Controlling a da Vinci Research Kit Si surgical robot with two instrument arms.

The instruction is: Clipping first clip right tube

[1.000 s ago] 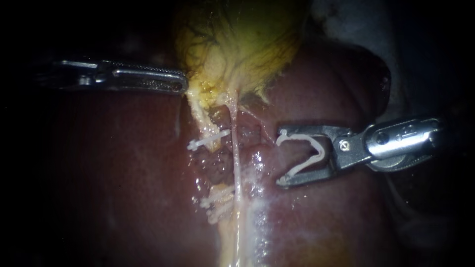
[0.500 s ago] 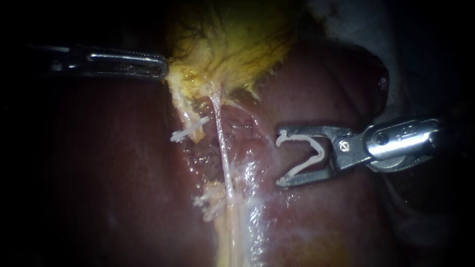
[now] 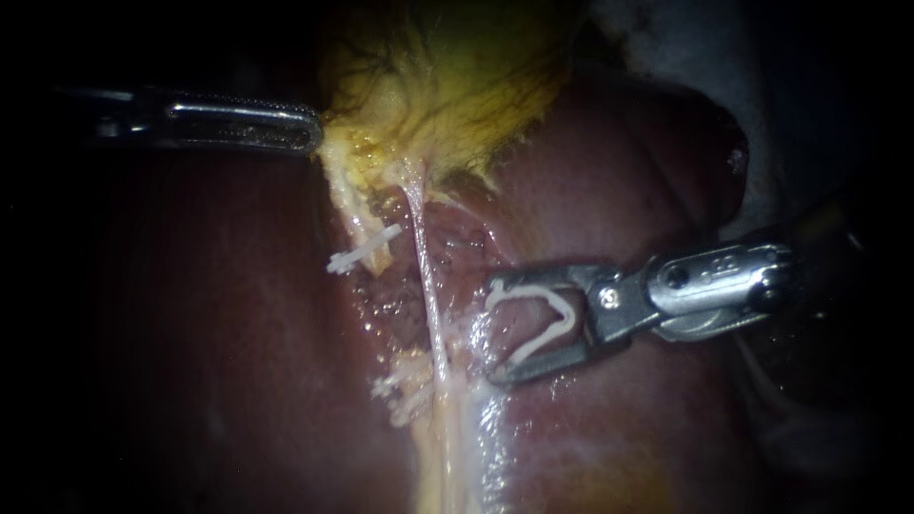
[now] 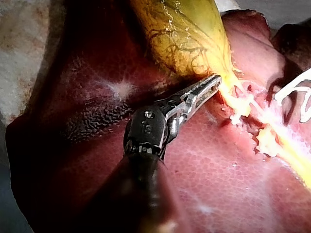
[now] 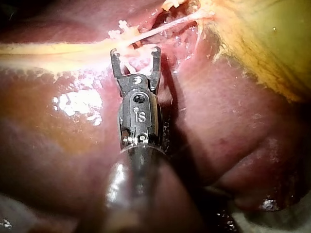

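Your right instrument [image 3: 495, 329] holds a white clip [image 3: 573, 319] in its end effector, gripped from both sides and spread wide. The clip's mouth faces the right tube [image 3: 428, 286] and sits just beside it, not around it. Your left instrument [image 3: 312, 133] has its end effector closed on the edge of the gallbladder [image 3: 447, 86]. The right tube is a thin, pale, taut strand, its long axis running from the gallbladder down over the glossy dark-red liver [image 3: 190, 333]. Beyond the liver's far edge lies a pale surface [image 3: 666, 38]; the rest is dark.
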